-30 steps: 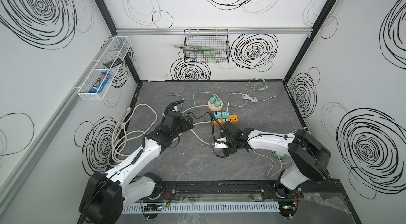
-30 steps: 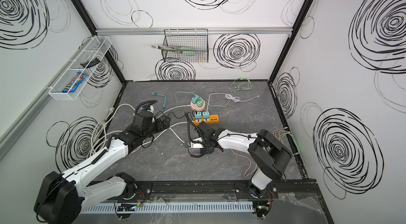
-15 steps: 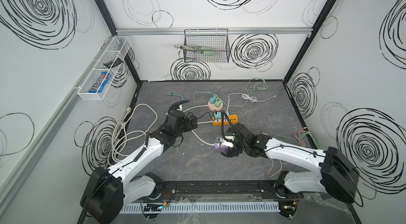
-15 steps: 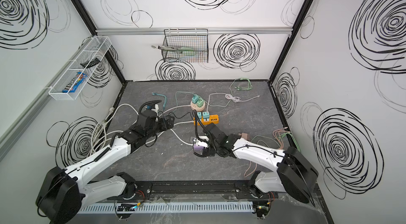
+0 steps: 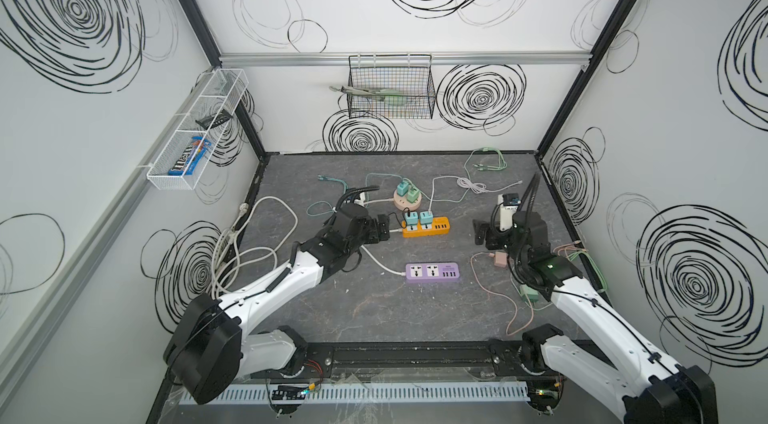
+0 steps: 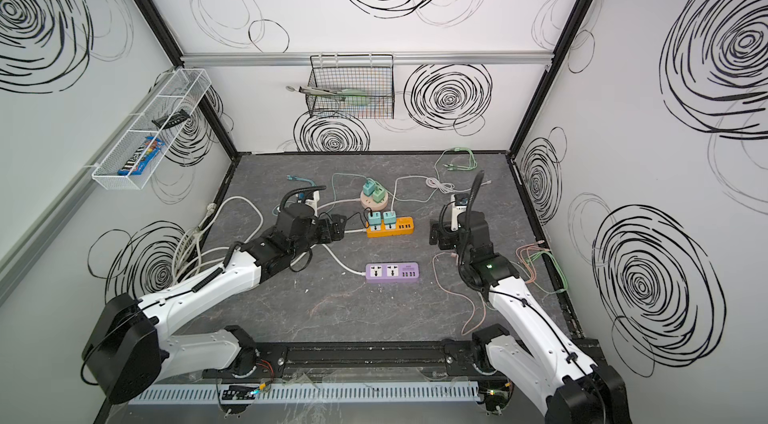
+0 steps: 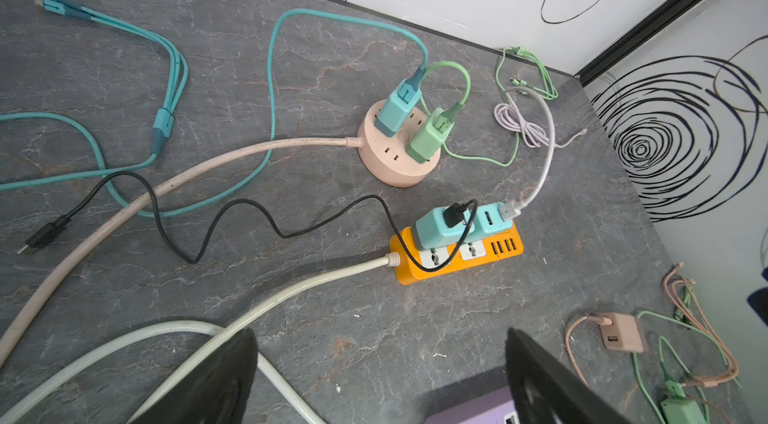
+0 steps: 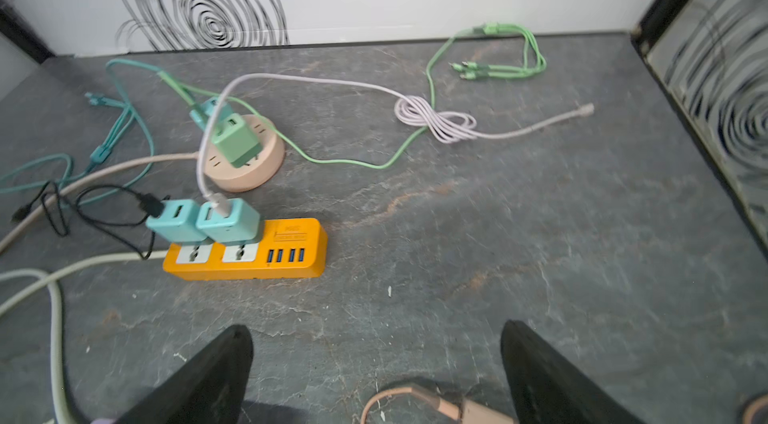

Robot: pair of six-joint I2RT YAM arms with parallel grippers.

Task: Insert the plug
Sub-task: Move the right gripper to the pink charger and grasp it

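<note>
A purple power strip [image 5: 432, 272] [image 6: 392, 272] lies flat mid-table with its sockets empty; its corner shows in the left wrist view [image 7: 469, 413]. A pink plug adapter [image 5: 500, 260] [image 7: 621, 332] [image 8: 478, 411] on a pink cable lies to its right. My right gripper [image 5: 482, 233] [image 8: 374, 334] hovers open just beyond that adapter, holding nothing. My left gripper [image 5: 382, 228] [image 7: 378, 343] is open and empty beside the left end of the orange strip [image 5: 426, 227].
The orange strip [image 8: 245, 260] carries two teal chargers. A round pink socket hub [image 5: 407, 199] behind it holds two more. A green charger [image 5: 530, 294] and loose cables lie at the right edge. Thick white cords [image 5: 249, 251] coil at the left.
My right gripper has let go at the purple strip, opened wide and drawn back to the right near the pink adapter. The left gripper has moved right toward the orange strip.
</note>
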